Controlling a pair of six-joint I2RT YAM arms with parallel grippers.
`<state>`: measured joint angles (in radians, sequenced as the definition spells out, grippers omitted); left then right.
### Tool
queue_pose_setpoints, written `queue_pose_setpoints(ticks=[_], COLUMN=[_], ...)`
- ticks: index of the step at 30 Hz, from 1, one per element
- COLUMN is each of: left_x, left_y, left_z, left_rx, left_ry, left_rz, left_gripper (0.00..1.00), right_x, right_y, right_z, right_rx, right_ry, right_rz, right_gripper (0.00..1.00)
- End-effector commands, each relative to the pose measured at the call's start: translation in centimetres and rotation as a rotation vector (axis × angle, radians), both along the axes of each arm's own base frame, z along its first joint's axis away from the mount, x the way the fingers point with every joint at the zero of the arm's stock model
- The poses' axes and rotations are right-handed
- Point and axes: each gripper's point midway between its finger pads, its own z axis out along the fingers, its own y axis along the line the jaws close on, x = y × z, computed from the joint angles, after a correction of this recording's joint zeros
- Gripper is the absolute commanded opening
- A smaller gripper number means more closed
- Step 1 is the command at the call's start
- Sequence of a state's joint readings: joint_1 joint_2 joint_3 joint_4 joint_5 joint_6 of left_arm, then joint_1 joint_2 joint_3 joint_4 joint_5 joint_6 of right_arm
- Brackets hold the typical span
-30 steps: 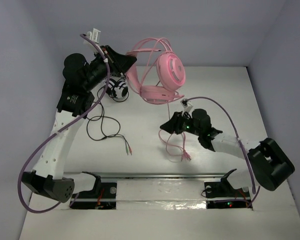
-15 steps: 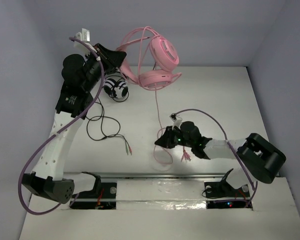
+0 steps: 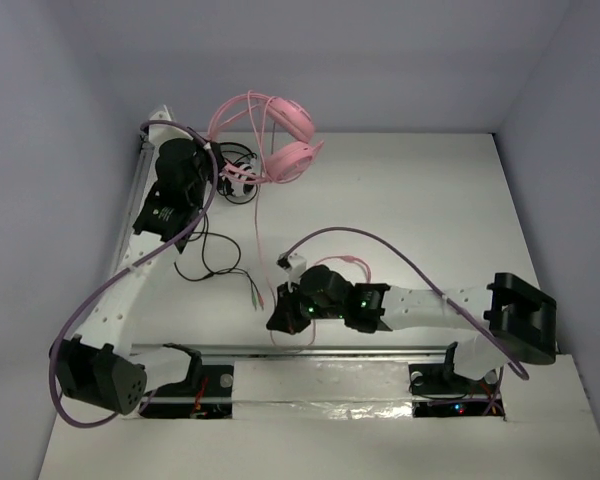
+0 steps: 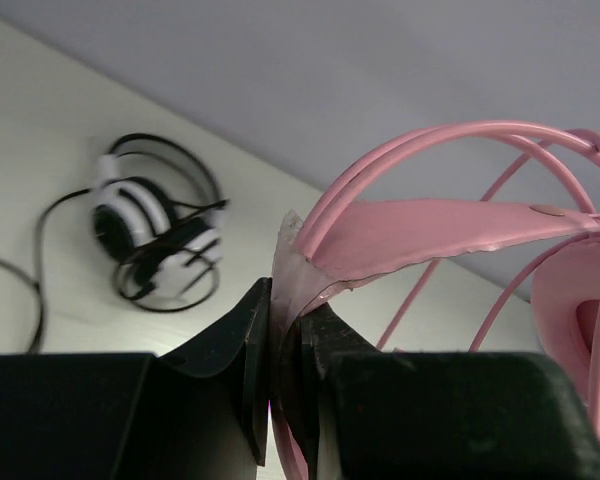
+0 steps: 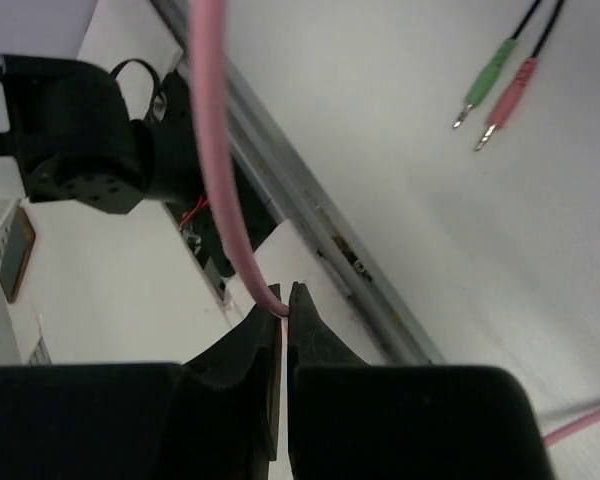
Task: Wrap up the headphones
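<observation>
The pink over-ear headphones with round padded earcups (image 3: 285, 145) are held up off the white worktop (image 3: 410, 200) at its far-left corner, close to the back wall. They are gripped by the flat pink strap (image 4: 450, 225) that runs under the thin wire headband. That strap is pinched between the left jaws, which are closed right down on it (the left wrist view makes this pretty obvious).

From the earcups, the long thin pink cable (image 3: 257, 228) is drawn down and forward to the right jaws, low over the worktop near its front edge, a bit left of centre. These are closed too, with the cable (image 5: 212, 150) nipped right at the tips.

A smaller pair of black-and-white headphones (image 4: 140, 230) is left lying on the worktop behind and below the pink set. Its thin black cable (image 3: 202, 262) is looped loosely beside the left arm and ends in a green plug (image 5: 490, 72) and a pink plug (image 5: 510, 95).
</observation>
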<state>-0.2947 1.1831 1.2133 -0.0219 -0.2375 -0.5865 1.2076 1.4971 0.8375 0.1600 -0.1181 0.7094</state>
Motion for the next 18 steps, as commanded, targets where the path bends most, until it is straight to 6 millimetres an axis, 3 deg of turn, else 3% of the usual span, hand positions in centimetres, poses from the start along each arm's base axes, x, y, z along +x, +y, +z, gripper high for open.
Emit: queue_pose_setpoints(ticks=[1, 2, 3, 4, 6, 8, 10, 12, 14, 18], left_x=[1.5, 1.8, 2.3, 2.5, 2.9, 2.6, 1.8, 1.1, -0.1, -1.3], left_y=[3.1, 3.3, 3.3, 3.3, 2.7, 1.7, -0.5, -1.4, -4.1, -5.1], left_z=[0.8, -0.1, -1.4, -2.3, -4.2, -5.6, -7.8, -9.7, -11.3, -13.2], left_rx=[0.019, 0.042, 0.066, 0.098, 0.137, 0.194, 0.258, 0.333, 0.386, 0.421], left_ry=[-0.053, -0.03, 0.002, 0.025, 0.088, 0.131, 0.183, 0.239, 0.282, 0.339], left_rz=[0.208, 0.219, 0.223, 0.222, 0.202, 0.177, 0.132, 0.121, 0.039, -0.054], left_gripper=[0.0, 0.0, 0.0, 0.0, 0.0, 0.0, 0.0, 0.0, 0.0, 0.0], right_x=[-0.9, -1.7, -2.0, -2.3, -1.8, -1.1, -0.1, 1.0, 2.9, 5.5], right_y=[-0.3, -0.3, -0.2, -1.0, -1.5, -3.5, -5.0, -6.3, -8.2, -10.2], right_z=[2.3, 2.9, 4.7, 4.9, 7.2, 8.5, 10.1, 11.7, 13.6, 15.4], right_rx=[-0.066, -0.067, -0.043, -0.078, -0.078, -0.12, -0.16, -0.186, -0.246, -0.302], right_ry=[-0.064, -0.073, -0.093, -0.098, -0.151, -0.189, -0.249, -0.314, -0.406, -0.516], right_rz=[0.003, 0.02, 0.03, 0.035, 0.01, -0.031, -0.072, -0.113, -0.195, -0.305], right_gripper=[0.0, 0.0, 0.0, 0.0, 0.0, 0.0, 0.0, 0.0, 0.0, 0.0])
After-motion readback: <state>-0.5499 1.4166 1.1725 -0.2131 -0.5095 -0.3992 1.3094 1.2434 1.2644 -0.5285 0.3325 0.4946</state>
